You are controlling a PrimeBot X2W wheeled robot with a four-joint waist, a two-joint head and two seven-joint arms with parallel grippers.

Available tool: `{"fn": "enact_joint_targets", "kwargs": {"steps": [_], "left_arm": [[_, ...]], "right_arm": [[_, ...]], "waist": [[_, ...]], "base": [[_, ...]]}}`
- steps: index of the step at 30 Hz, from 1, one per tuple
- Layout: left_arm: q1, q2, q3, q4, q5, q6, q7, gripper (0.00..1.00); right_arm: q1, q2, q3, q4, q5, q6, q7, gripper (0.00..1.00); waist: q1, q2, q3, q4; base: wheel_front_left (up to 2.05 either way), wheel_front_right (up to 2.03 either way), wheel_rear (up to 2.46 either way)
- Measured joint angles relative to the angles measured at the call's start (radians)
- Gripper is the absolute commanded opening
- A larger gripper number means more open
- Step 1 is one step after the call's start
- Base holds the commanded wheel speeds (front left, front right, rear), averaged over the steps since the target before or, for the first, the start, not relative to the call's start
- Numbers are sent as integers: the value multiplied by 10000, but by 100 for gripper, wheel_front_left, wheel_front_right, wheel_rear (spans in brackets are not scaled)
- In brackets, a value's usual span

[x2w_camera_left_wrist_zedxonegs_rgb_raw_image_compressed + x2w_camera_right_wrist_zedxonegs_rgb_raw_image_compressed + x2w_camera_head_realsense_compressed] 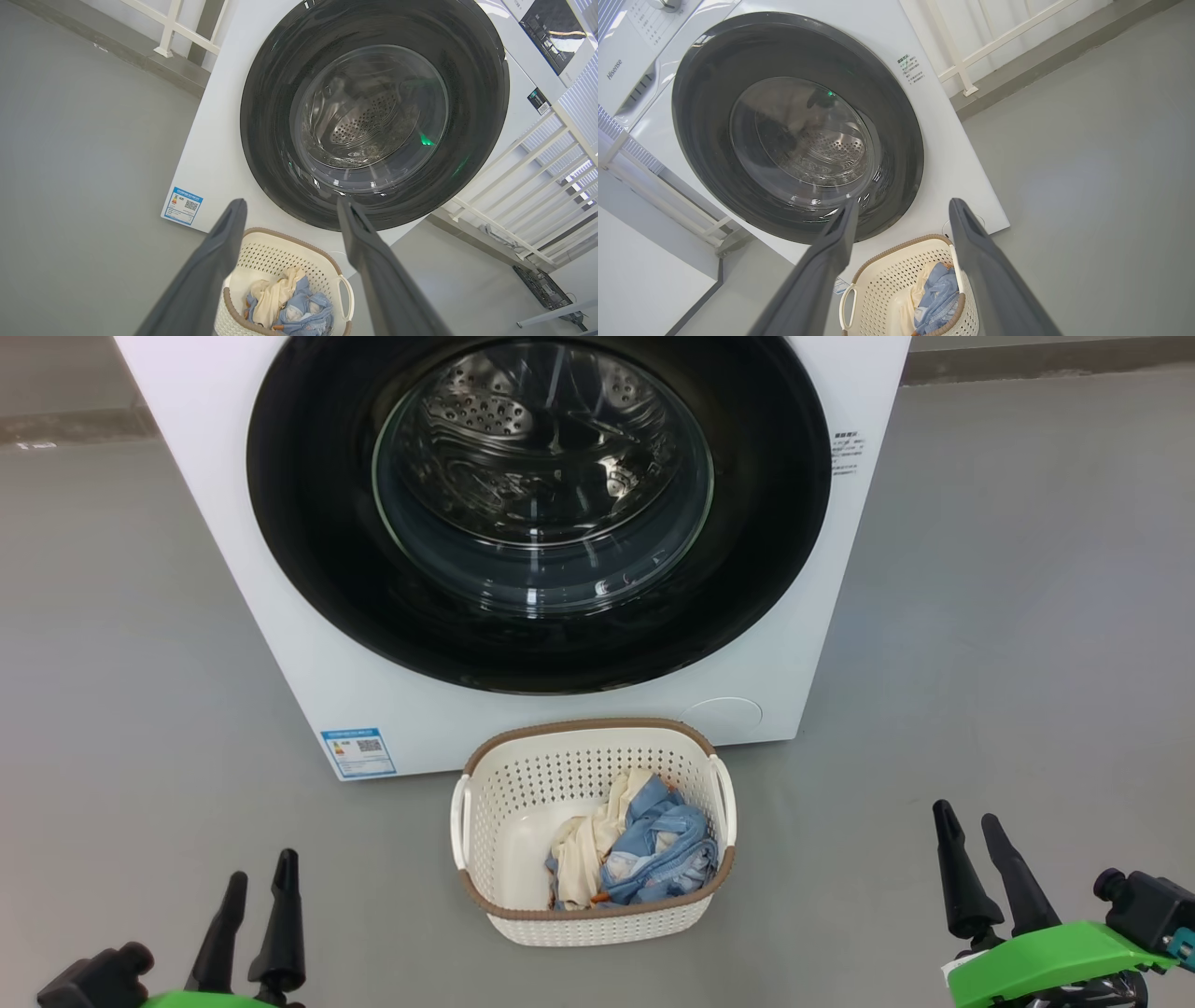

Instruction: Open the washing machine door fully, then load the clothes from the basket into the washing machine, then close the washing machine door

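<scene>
The white washing machine [308,644] stands ahead with its round glossy black door [308,523] shut flat against the front; the steel drum shows through the glass. On the floor before it sits the cream basket [523,784] with a brown rim. Inside lie the clothes [644,854], light blue cloth and cream cloth bundled at its right side. My left gripper [260,883] hovers open at the lower left, away from the basket. At the lower right my right gripper [966,819] is open too, with nothing between its fingers. Door [271,93], basket [275,256] and clothes [289,303] also appear in the left wrist view, and door [700,116] and basket [887,280] in the right wrist view.
Grey floor [1008,616] spreads on both sides of the machine. A blue energy sticker [358,752] marks its lower left corner. White railings [514,186] stand beside the machine, and a dark keyboard-like object [542,287] lies on the floor near them.
</scene>
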Motion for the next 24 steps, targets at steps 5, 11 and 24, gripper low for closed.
{"fn": "enact_joint_targets", "kwargs": {"steps": [5, 11, 24], "left_arm": [[1, 54, -79, -12, 518, 0, -155, 100], [2, 59, -102, -23, 1239, 0, -330, 100], [30, 107, -127, -17, 2625, -2, -683, 100]], "right_arm": [[0, -35, 142, -33, -533, 0, -169, 100], [-1, -84, 217, -35, -1110, 0, -337, 100], [-34, -115, 247, -63, -2518, 0, -698, 100]], "waist": [[0, 0, -18, 23], [0, 0, -28, 36], [0, 0, -84, 32]], "base": [[0, 0, 0], [0, 0, 0], [0, 0, 0]]}}
